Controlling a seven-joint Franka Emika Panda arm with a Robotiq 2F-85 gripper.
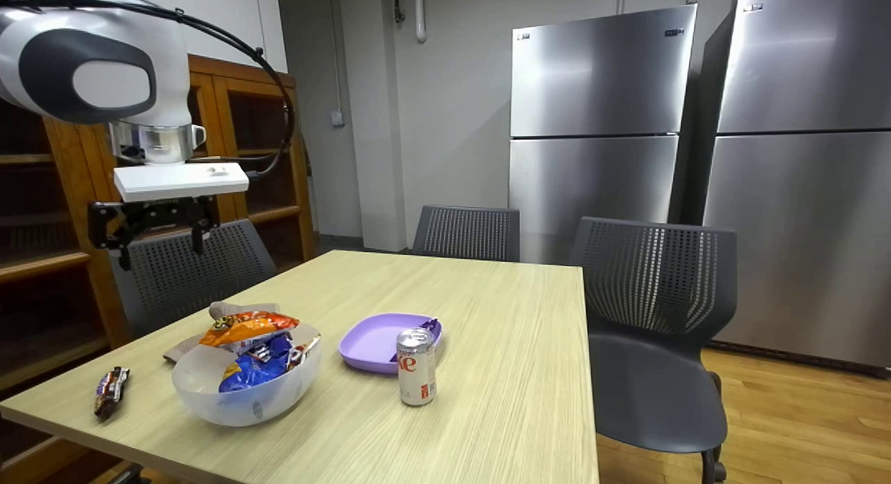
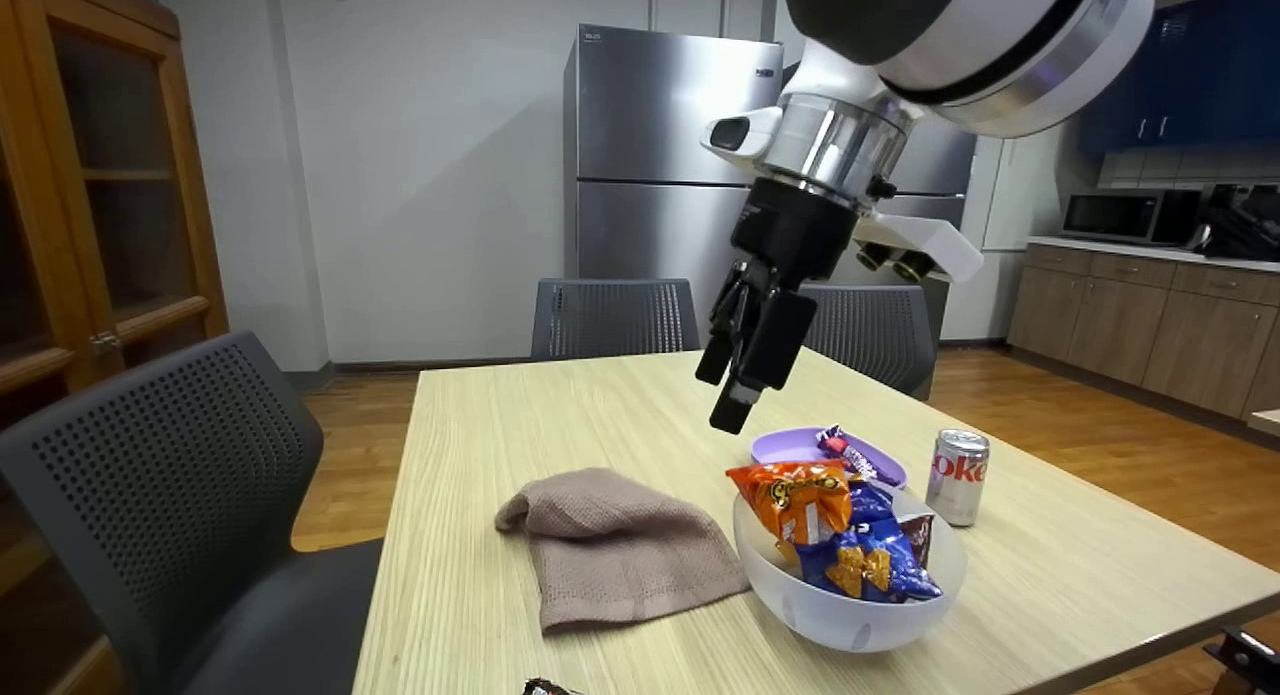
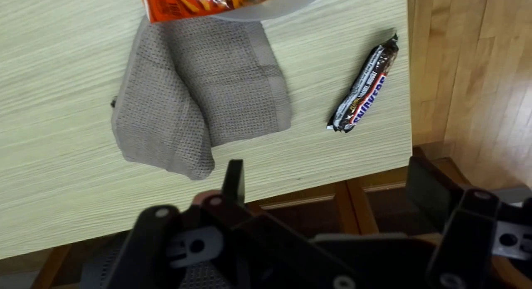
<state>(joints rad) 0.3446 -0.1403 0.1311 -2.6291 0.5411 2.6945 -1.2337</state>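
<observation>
My gripper (image 1: 161,254) is open and empty, raised above the table with its fingers pointing down. It touches nothing. In the wrist view, the gripper's wide-apart fingers (image 3: 325,164) frame the table edge. A folded grey-brown cloth (image 3: 199,89) lies ahead of the left finger. A Snickers bar (image 3: 365,87) lies near the table corner; only its tip (image 2: 545,687) shows in an exterior view. A translucent white bowl (image 1: 243,407) holds an orange Cheetos bag (image 2: 800,505), blue snack bags (image 2: 890,565) and other wrapped snacks. The cloth (image 2: 620,555) lies beside the bowl.
A purple plate (image 1: 376,338) holding a purple-wrapped bar (image 2: 850,453) stands beyond the bowl. A Diet Coke can (image 1: 418,372) stands upright beside it. Dark chairs (image 1: 651,289) surround the light wooden table (image 1: 501,331). A wooden cabinet (image 1: 261,164) and steel refrigerators (image 1: 592,157) stand behind.
</observation>
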